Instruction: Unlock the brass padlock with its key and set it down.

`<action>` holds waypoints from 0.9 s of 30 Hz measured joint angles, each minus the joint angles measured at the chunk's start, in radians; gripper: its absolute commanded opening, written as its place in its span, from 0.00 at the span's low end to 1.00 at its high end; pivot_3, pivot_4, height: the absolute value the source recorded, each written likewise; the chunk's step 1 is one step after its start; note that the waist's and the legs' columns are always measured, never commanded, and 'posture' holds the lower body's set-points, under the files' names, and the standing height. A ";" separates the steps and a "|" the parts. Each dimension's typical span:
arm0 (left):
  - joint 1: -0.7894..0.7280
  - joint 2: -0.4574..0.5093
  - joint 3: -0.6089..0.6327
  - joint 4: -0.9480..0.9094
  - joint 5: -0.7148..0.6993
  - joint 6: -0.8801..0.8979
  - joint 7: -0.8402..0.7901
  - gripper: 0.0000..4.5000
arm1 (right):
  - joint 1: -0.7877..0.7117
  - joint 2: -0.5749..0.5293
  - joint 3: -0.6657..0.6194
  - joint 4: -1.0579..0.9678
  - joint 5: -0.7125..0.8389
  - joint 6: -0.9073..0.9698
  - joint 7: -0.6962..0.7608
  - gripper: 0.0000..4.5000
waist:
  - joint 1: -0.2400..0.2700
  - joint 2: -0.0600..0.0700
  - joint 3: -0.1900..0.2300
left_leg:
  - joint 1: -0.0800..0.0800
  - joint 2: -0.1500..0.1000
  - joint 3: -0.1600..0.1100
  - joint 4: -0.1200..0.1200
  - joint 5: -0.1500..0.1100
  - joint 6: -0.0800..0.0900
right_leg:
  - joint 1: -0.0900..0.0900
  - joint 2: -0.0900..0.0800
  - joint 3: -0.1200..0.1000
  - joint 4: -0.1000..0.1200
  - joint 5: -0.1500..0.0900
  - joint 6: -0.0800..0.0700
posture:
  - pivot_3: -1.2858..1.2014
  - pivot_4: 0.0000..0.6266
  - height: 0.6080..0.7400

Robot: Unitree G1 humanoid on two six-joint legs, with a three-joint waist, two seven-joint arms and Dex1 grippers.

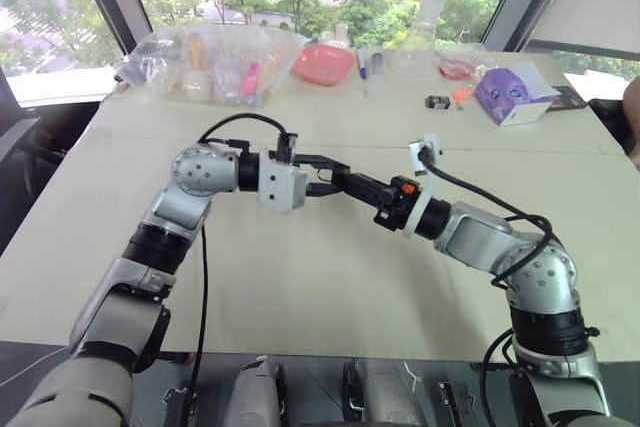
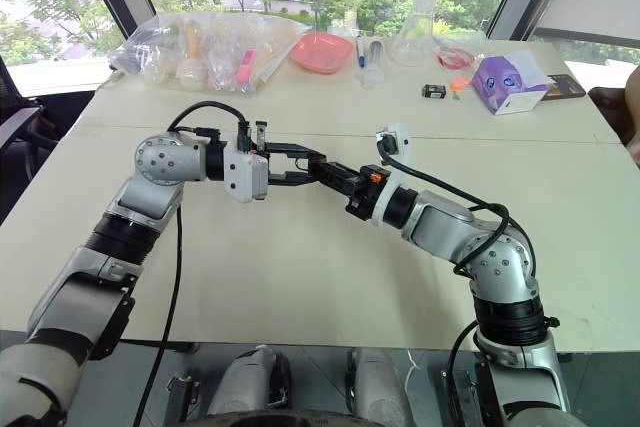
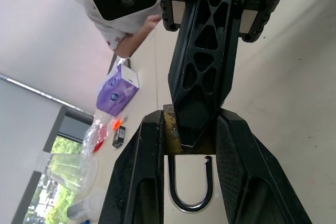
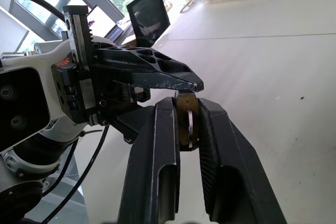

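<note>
Both grippers are meeting in the air above the middle of the pale table (image 1: 330, 287), and the brass padlock (image 3: 176, 139) is sitting between them. The left gripper (image 3: 190, 145) is opening around the padlock's brass body, its two black fingers (image 3: 137, 182) easing off the body's opposite sides. The silvery shackle (image 3: 190, 187) is lying between those fingers, its loop running back toward the left wrist, with one leg ending free of the body. So the lock's long axis is lying along the left gripper, which is pointing to the right across the table. The right gripper (image 4: 187, 124) is reaching in from the right, its fingers (image 4: 163, 145) narrowed on the brass body. Far across the table, a purple box (image 1: 512, 93), a pink dish (image 1: 322, 63) and a clear bag (image 1: 215, 62) are resting near the window.
</note>
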 measured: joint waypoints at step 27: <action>0.085 0.007 0.271 -0.204 -0.487 1.120 0.132 0.98 | -0.030 0.023 -0.054 0.056 0.012 0.034 0.017 0.00 | -0.001 0.000 0.000 | 0.000 0.000 -0.005 0.000 0.001 -0.001 | 0.000 0.000 0.000 0.000 0.000 0.000 | 0.52 0.24 1.00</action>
